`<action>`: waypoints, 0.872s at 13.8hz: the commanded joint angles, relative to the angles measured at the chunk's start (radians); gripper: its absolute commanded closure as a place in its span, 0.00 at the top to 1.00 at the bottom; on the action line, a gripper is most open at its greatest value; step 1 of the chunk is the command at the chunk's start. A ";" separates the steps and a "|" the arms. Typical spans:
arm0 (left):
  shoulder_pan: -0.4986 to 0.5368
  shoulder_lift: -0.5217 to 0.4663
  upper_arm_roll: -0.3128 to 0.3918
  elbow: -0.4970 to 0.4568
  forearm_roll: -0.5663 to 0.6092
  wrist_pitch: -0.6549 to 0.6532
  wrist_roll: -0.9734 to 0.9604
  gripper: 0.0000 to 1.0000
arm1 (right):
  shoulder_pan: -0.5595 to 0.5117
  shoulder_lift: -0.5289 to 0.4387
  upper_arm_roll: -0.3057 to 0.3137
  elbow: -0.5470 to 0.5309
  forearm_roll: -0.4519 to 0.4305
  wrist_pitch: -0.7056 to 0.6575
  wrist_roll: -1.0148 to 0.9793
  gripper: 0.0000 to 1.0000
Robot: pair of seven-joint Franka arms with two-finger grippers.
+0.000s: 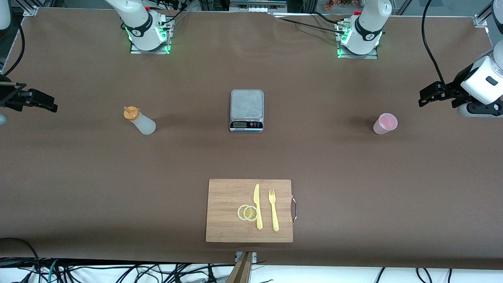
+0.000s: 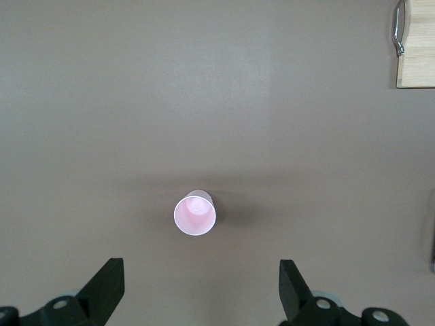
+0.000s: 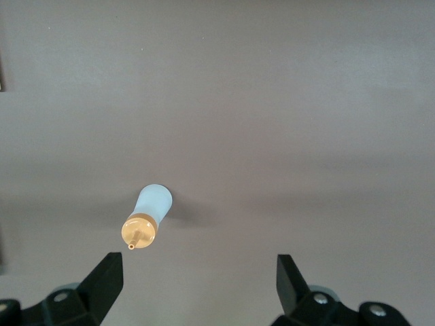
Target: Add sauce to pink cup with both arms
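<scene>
The sauce bottle (image 1: 140,120), whitish with an orange nozzle cap, stands upright on the table toward the right arm's end; the right wrist view looks down on the bottle (image 3: 147,216). The pink cup (image 1: 385,123) stands upright toward the left arm's end, and the left wrist view shows the cup (image 2: 195,213) from above with nothing in it. My left gripper (image 1: 426,97) hangs open, high over the table's end past the cup, holding nothing (image 2: 202,285). My right gripper (image 1: 49,106) hangs open over the table's other end, past the bottle, also with nothing in it (image 3: 200,282).
A kitchen scale (image 1: 246,111) sits mid-table between bottle and cup. Nearer the front camera lies a wooden cutting board (image 1: 228,196) carrying a yellow knife (image 1: 257,206), a yellow fork (image 1: 273,209) and two lemon slices (image 1: 247,212). Brown table surface lies around bottle and cup.
</scene>
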 commanded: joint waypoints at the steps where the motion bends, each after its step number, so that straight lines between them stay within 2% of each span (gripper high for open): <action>1: -0.003 0.023 -0.003 0.038 0.020 -0.024 -0.006 1.00 | -0.001 0.003 0.003 0.016 0.011 -0.011 0.012 1.00; 12: -0.005 0.018 -0.007 0.062 0.015 -0.043 -0.010 1.00 | -0.001 0.003 0.003 0.016 0.011 -0.011 0.012 1.00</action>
